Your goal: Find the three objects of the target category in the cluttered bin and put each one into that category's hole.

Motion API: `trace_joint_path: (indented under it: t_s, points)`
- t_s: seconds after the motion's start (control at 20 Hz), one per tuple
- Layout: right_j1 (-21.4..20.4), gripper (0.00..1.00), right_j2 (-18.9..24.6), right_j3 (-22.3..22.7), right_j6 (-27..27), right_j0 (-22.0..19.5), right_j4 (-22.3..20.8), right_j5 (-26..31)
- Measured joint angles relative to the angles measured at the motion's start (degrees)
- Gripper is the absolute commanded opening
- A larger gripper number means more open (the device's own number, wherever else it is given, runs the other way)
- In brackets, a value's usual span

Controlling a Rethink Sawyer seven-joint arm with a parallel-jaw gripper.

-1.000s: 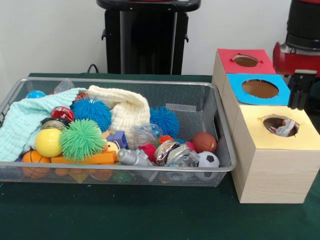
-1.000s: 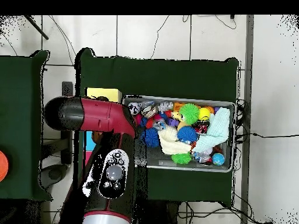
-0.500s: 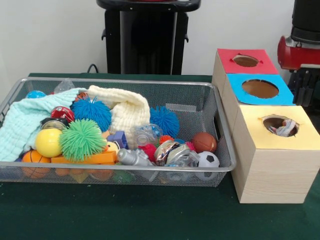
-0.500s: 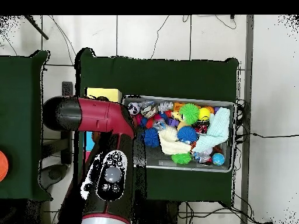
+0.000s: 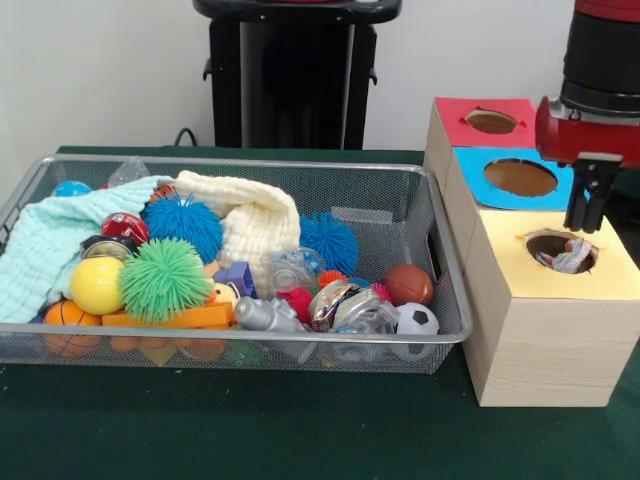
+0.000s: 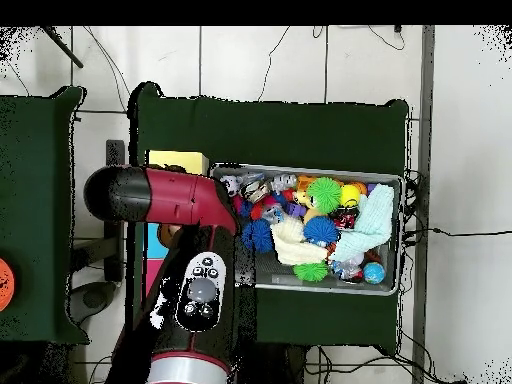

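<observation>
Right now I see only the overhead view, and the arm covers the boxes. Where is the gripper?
Observer: The gripper hangs over the yellow box, at the far edge of its hole, not inside it.
Operator: Is something in this hole?
Observer: Yes, a pale crumpled thing shows in it.
Operator: And the other two holes?
Observer: In the blue box and the red box, the holes show only brown inside.
</observation>
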Motion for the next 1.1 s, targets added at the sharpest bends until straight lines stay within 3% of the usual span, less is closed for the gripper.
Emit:
trace_joint_path:
  t_s: [0.45,1.1]
  points:
    - [0.7,0.00,0.0,-0.2,0.0,-0.3,0.0,-0.3]
    - [5.8,0.00,0.0,-2.1,0.0,-0.3,-0.1,-1.1]
